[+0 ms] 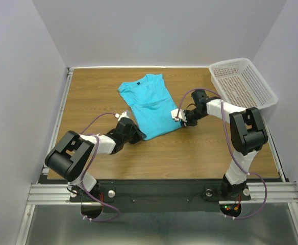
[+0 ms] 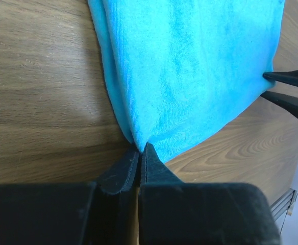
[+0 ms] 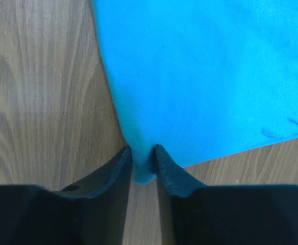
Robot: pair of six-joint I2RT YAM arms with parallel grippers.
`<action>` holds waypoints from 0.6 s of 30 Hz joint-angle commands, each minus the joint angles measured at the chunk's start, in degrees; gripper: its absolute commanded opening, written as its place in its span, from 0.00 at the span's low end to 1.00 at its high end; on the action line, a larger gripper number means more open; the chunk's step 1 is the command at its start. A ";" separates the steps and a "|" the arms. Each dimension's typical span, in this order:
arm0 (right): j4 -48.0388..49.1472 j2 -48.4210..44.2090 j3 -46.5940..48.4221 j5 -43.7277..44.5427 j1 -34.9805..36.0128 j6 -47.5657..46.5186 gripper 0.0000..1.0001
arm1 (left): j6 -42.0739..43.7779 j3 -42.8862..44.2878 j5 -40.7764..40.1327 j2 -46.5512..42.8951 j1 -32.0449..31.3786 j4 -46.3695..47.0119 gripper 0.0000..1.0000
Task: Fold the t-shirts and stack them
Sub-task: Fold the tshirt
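Shirt [image 1: 150, 104] lies midway up the table [image 1: 88, 97], spread at full width, collar away from me. My left gripper [image 2: 142, 149] and right gripper [image 3: 143, 151] each clamp a hem corner. I judge the crosswise fold remains; nothing is stacked yet, and I see only this one.

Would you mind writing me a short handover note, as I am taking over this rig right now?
Left gripper: shut on the near hem corner of the t-shirt.
Right gripper: shut on the other hem corner.
The t-shirt lies flat on the table, collar away from the arms. It looks spread at full width, with the sleeves sticking out.
White basket: far right corner, apart from the shirt.
Left to do: probably carry both corners toward the collar to make the fold, then stack. Only one shirt is in view.
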 commanded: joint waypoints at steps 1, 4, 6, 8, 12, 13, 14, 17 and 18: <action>-0.79 1.17 -0.85 1.91 0.12 -0.31 0.21 | 2.21 0.58 1.83 -2.29 -0.17 -0.76 0.00; -0.79 -0.05 -1.65 1.47 0.03 1.53 0.01 | 2.30 -0.03 4.29 -3.95 0.09 -0.76 0.00; -0.79 -4.09 -3.05 0.42 0.12 3.20 0.01 | 1.95 -0.65 6.05 -5.80 0.10 -0.76 0.00; -0.96 -8.04 -4.02 -0.46 0.03 6.44 0.01 | 0.99 -1.18 9.30 -9.31 0.10 -2.07 0.00; -3.24 -17.71 -4.46 -2.66 0.12 15.58 0.01 | 0.90 -1.53 12.38 -17.30 0.18 -10.75 0.00; -6.47 -20.42 -3.42 -2.92 0.12 17.08 0.01 | 0.98 -1.53 12.99 -20.89 0.18 -12.44 0.00; -8.41 -21.41 -2.80 -4.23 0.12 17.61 0.01 | 0.98 -1.53 13.43 -22.58 0.36 -15.85 0.00; -12.03 -25.27 -0.78 -5.47 0.03 22.17 0.01 | 0.81 -0.92 14.67 -28.73 0.62 -20.52 0.00; -12.12 -25.81 -0.16 -5.65 0.12 25.15 0.01 | 0.72 -0.22 14.93 -31.27 1.15 -22.97 0.00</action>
